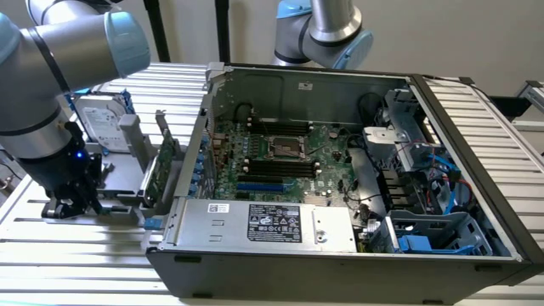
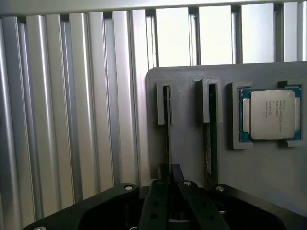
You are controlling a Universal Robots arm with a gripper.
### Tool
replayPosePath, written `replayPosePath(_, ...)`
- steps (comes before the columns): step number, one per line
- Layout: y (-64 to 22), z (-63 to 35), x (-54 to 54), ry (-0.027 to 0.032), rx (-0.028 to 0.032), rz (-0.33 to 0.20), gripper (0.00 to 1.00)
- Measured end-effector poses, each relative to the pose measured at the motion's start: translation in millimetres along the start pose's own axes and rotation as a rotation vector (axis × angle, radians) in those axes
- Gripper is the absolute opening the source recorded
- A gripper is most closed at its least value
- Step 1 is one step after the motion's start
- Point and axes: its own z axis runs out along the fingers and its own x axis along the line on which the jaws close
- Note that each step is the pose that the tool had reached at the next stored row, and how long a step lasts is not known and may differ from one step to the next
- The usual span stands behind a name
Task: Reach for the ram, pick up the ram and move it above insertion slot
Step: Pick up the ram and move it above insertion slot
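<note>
The ram (image 2: 166, 122) stands on its thin edge in a slot of a grey holder plate (image 2: 187, 158), running straight into my gripper (image 2: 171, 178). The gripper's black fingers (image 2: 160, 203) are drawn together around the near end of the stick, which still sits in its slot. In the exterior view my gripper (image 1: 72, 203) is low over the grey holder (image 1: 119, 191), on the exterior view's left of the open computer case. The insertion slots (image 1: 281, 167) are long black sockets lying parallel on the motherboard beside the processor socket (image 1: 286, 148).
A second stick (image 2: 209, 139) stands in the neighbouring holder slot, and a processor chip (image 2: 271, 114) lies in a recess beyond it. A green expansion card (image 1: 162, 169) stands upright between holder and case (image 1: 340, 268), and a hard drive at the back of the holder. A second arm (image 1: 327, 29) stands behind the case.
</note>
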Motion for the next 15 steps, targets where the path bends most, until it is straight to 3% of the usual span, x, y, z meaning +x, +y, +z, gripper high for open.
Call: replayPosePath(15, 0.4, -12.8, 0.0, 0.0002, 0.0000, -0.005, 0.14)
